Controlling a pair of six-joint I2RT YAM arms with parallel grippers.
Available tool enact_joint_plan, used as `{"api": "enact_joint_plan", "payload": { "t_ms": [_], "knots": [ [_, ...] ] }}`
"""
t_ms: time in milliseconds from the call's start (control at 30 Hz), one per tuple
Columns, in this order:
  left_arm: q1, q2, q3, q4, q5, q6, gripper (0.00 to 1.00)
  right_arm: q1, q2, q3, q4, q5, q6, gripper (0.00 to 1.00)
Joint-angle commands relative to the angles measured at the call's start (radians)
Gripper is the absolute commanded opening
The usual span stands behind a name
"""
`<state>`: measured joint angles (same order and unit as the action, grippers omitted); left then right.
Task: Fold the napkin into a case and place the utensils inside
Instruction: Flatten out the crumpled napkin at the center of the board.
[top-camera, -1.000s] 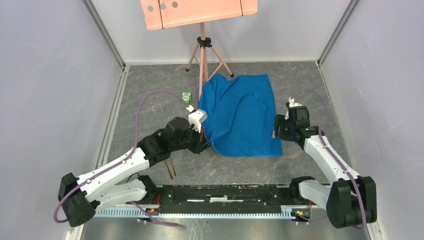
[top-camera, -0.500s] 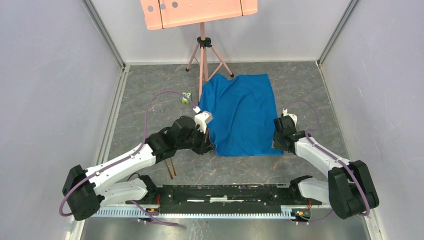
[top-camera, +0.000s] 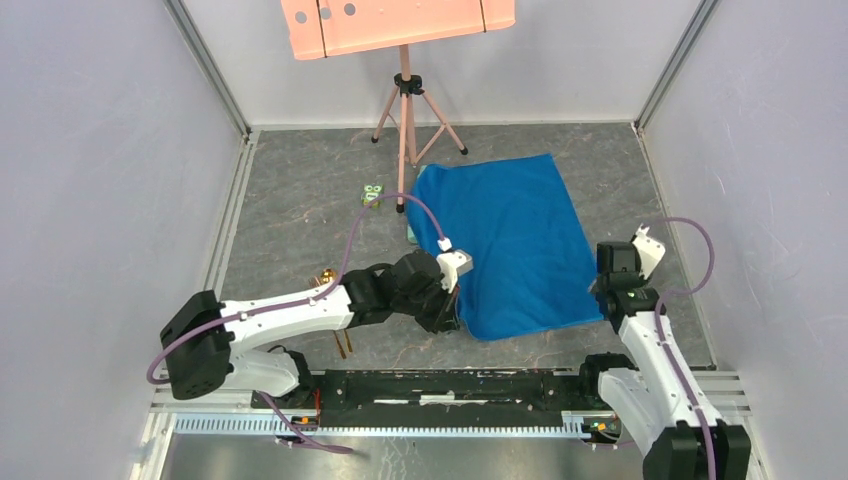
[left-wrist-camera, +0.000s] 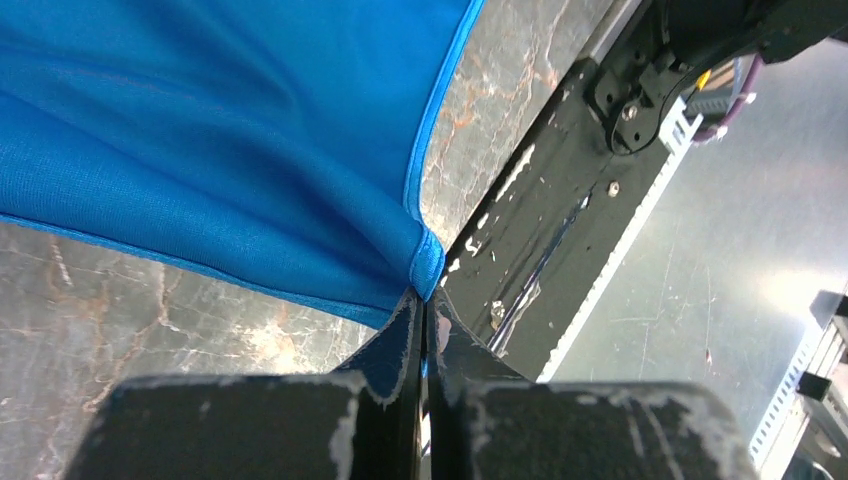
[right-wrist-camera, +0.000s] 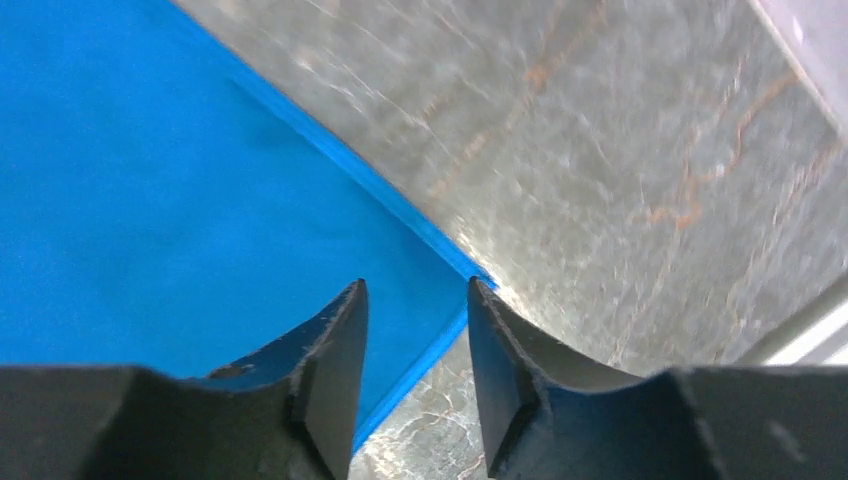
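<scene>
Step in hand, as judged: straightening the napkin (top-camera: 515, 240) on the table ahead of the first fold toward the case.

Finding 1. The left gripper (left-wrist-camera: 422, 315) has its fingers pressed together on the napkin's near corner. The hemmed tip bunches just beyond the fingertips and the cloth fans away from them onto the table (top-camera: 300, 200). The bite looks sound.

Finding 2. The right gripper (right-wrist-camera: 412, 300) has its fingers spread and pinches nothing. The napkin's other near corner lies beneath the gap, with the hem running between the two fingers and the tip just beside one of them. Whether the fingertips touch the cloth cannot be told.

Finding 3. The utensils (top-camera: 343, 345) lie well apart from both pairs of fingers, behind the left ones and partly hidden by the forearm. They are not yet needed.

Recommendations for the first fold:
- Close the right fingers only once the hem sits well inside them; a bite on the very tip is likely to slip.
- Match the depth of the left hold.
- Raise both corners together.
- Keep the near edge taut between the two grips.
- Carry both sides evenly so the fold lands square.
</scene>
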<state>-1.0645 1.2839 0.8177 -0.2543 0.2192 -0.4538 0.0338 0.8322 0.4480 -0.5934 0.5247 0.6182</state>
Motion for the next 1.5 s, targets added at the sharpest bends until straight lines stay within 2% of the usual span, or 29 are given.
{"api": "enact_joint_plan", "payload": {
  "t_ms": [0,67,167,367,533,700,833,1100,1367,1467],
  "knots": [
    [-0.027,0.026,0.015,0.018,0.020,-0.052,0.02,-0.001,-0.065,0.121,0.134,-0.219,-0.265,0.54],
    [-0.028,0.009,-0.014,0.012,0.015,-0.062,0.02,0.003,-0.026,0.128,0.289,-0.509,-0.377,0.67],
    [-0.027,-0.019,-0.058,-0.013,-0.039,-0.086,0.02,0.029,0.183,0.207,0.389,-0.725,-0.367,0.72],
    [-0.027,-0.031,-0.081,-0.056,-0.134,-0.116,0.02,0.070,0.609,0.433,0.687,-0.873,-0.291,0.80],
    [-0.027,-0.053,-0.086,-0.024,-0.163,-0.166,0.02,0.068,0.945,0.740,0.733,-0.916,-0.225,0.81],
    [-0.026,-0.066,-0.085,-0.022,-0.173,-0.182,0.02,0.054,1.149,0.898,0.716,-0.897,-0.200,0.81],
    [-0.028,-0.064,-0.087,-0.024,-0.171,-0.184,0.02,0.029,1.219,0.918,0.707,-0.866,-0.199,0.80],
    [-0.026,-0.042,-0.077,-0.020,-0.171,-0.175,0.02,-0.054,1.238,0.822,0.681,-0.776,-0.208,0.80],
    [-0.025,0.020,-0.037,-0.016,-0.169,-0.153,0.02,-0.194,1.156,0.709,0.512,-0.470,-0.212,0.80],
    [-0.026,0.077,0.009,-0.041,-0.172,-0.127,0.02,-0.209,1.089,0.694,0.514,-0.467,-0.290,0.81]
  ]
}}
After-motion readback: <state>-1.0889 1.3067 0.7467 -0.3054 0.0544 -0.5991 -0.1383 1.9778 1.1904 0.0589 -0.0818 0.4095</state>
